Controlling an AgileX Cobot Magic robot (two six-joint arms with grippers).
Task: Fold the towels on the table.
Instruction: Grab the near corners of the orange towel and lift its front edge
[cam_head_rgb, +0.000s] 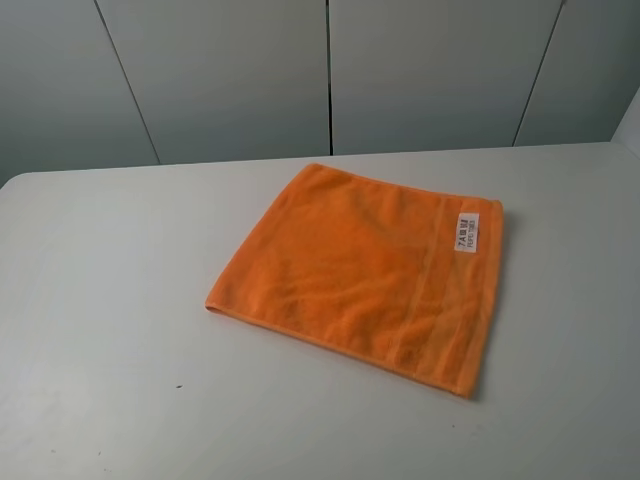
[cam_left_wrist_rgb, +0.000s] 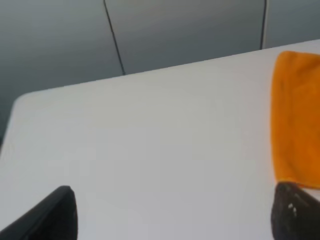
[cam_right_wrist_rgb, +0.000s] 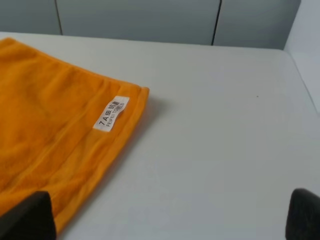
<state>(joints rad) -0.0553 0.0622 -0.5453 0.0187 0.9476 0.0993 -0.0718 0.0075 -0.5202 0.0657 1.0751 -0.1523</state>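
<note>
fuzzy orange terry-cloth towel (cam_head_rgb: 360, 265) with a smooth white label (cam_head_rgb: 468, 233) on a matt white table (cam_head_rgb: 100, 300).

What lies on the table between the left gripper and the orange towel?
Nothing. In the left wrist view, only bare white table shows between the open left gripper and the towel.

Place: we see a plain indoor work room, like a lab; we cannot tell more exactly.
Table: a large white matte table (cam_head_rgb: 90, 330) with a rounded corner.
Wall: we see flat grey panels (cam_head_rgb: 225, 75) with thin dark seams (cam_head_rgb: 328, 75) behind it.
</note>
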